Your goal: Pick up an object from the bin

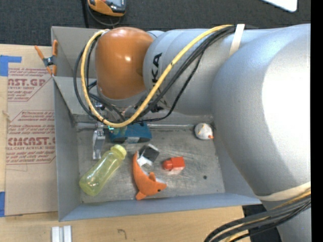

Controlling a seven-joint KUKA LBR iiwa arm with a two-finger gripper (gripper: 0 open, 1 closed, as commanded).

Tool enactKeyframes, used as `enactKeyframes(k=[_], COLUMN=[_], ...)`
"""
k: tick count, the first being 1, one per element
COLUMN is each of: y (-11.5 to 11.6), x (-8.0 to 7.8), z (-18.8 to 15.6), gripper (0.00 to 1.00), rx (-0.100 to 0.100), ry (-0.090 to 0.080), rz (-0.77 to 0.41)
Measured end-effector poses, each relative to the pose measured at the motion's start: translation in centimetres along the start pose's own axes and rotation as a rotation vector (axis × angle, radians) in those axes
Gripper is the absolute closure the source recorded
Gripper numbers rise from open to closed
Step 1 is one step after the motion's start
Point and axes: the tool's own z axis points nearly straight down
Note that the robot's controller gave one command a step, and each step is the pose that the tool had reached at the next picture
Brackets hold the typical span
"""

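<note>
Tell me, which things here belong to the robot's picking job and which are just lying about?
Job in hand: gripper, low at the bin's left; yellow-green bottle just beside it, perhaps its pick.
Lying about: orange fish toy; red block; black-and-white piece; white ball; blue box.

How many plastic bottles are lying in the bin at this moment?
1: a yellow-green bottle at the bin's lower left. The arm covers the bin's upper part, so others may be hidden.
</note>
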Motion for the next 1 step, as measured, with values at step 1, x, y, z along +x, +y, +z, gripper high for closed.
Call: enactKeyframes(k=[1], y=[-0.08], x=[-0.22], z=[-0.46], gripper=[0.00], rx=[-0.002], ry=[-0.007], rz=[0.002])
